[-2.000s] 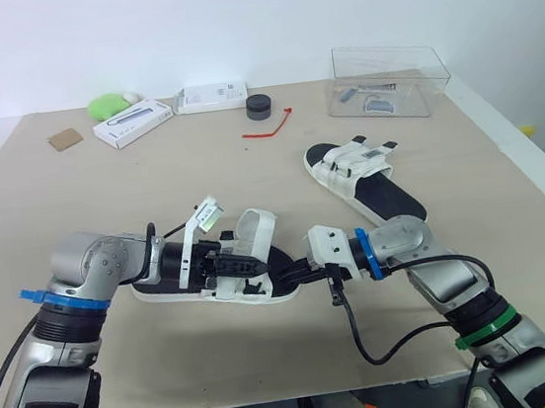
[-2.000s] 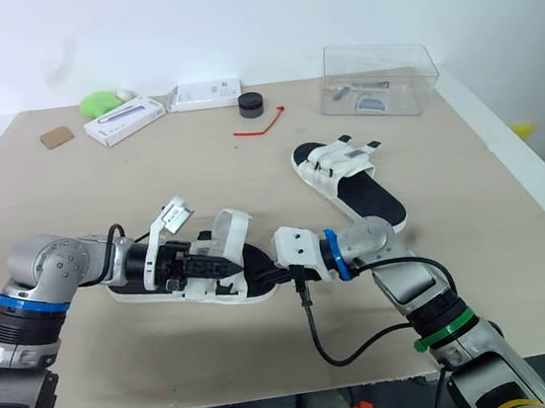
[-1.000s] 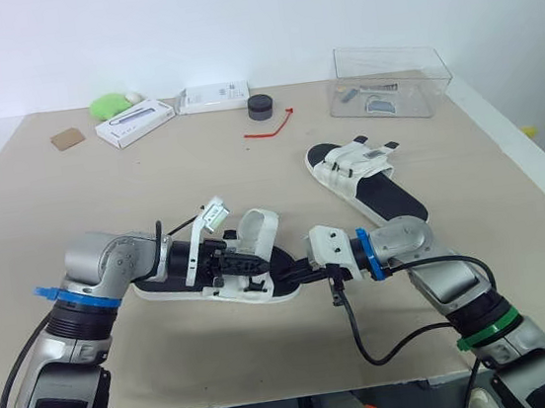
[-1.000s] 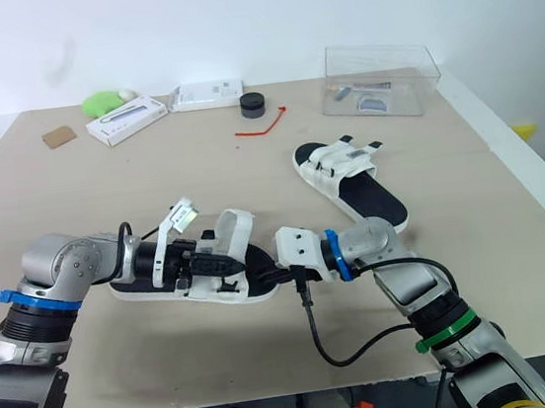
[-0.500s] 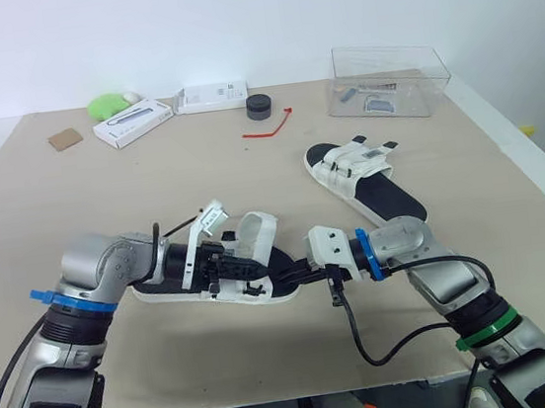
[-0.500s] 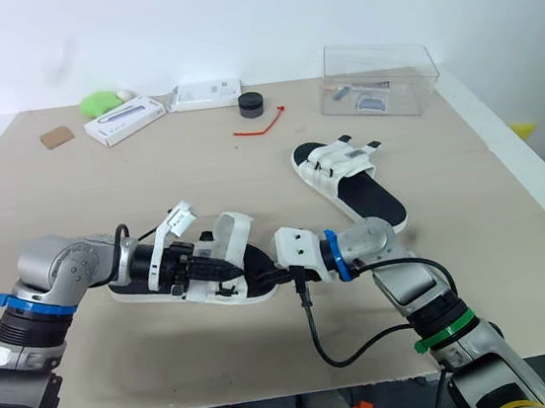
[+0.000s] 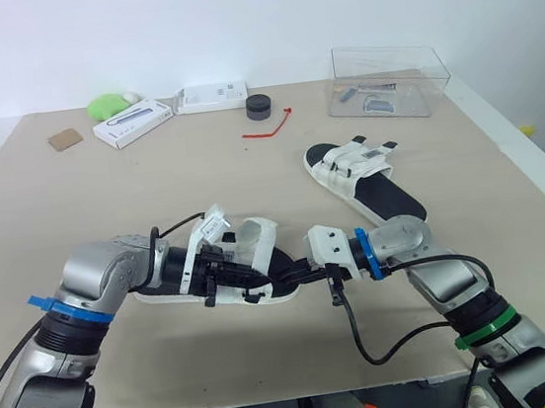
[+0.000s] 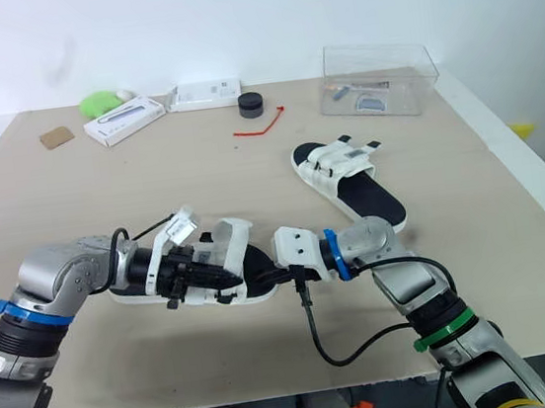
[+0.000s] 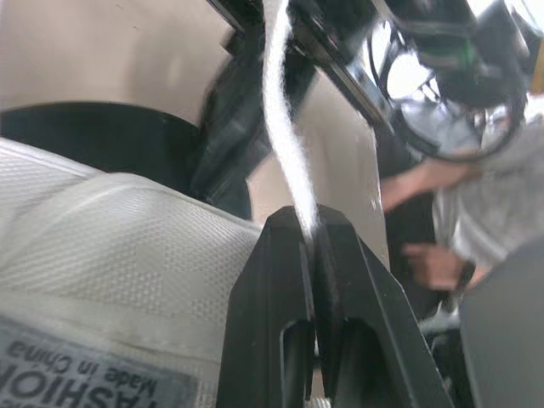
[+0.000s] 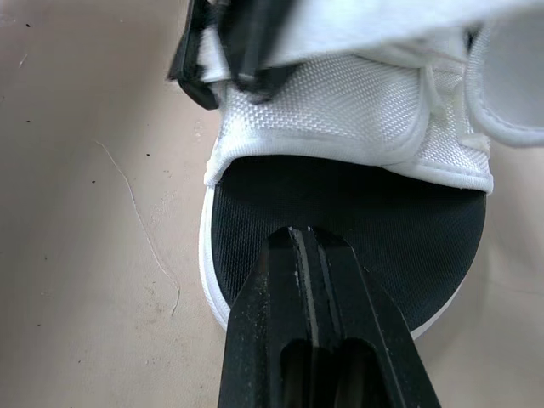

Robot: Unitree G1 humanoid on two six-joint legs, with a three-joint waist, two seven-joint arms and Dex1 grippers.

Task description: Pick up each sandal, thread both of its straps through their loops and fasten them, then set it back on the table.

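1. Near sandal [image 10: 340, 204] lies at front centre of table [image 7: 249, 177], between both grippers. 2nd sandal [image 7: 364, 178] is well apart, back-right.
2. L gripper [image 9: 308, 234] is clenched on the edge of a white strap [image 9: 285, 127]. R gripper [image 10: 310, 242] has fingers pressed together, tip on the black footbed.
3. Handling, prob.: light. Sole is semi-stiff, webbing soft and floppy. Grip the strap near its free end and keep the sole pinned or it'll slide.
4. Vs 2 s ago: L forearm sits lower, wrist turned. Both sandals and R gripper are unmoved.
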